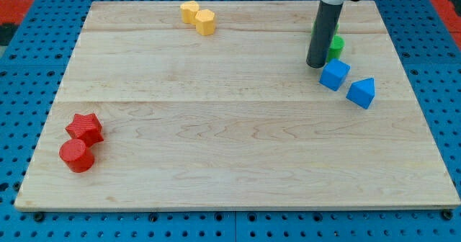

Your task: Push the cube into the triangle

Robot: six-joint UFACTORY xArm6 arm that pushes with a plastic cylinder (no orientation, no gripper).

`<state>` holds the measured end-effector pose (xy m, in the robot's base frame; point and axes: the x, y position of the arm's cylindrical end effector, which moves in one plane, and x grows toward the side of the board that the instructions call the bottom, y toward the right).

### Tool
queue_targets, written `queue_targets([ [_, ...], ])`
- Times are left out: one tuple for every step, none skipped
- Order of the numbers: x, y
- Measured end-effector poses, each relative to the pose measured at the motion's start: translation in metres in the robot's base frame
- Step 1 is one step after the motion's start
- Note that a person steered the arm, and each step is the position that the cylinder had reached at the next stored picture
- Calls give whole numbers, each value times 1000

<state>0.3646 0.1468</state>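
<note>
A blue cube (334, 75) lies at the view's upper right of the wooden board (230, 148). A blue triangle block (361, 92) lies just to its lower right, a small gap apart. My tip (315, 65) stands just left of and slightly above the cube, close to its upper left corner; I cannot tell whether it touches. The rod rises from there to the view's top edge.
A green block (335, 46) sits right behind the rod, partly hidden. Two yellow blocks (198, 16) lie near the top edge, left of centre. A red star (85, 127) and a red cylinder (76, 155) lie at the lower left.
</note>
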Motion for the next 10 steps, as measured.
queue_targets([
  [6,14],
  [6,21],
  [7,31],
  [7,42],
  [7,54],
  [8,68],
  [9,83],
  [10,97],
  [10,108],
  [10,119],
])
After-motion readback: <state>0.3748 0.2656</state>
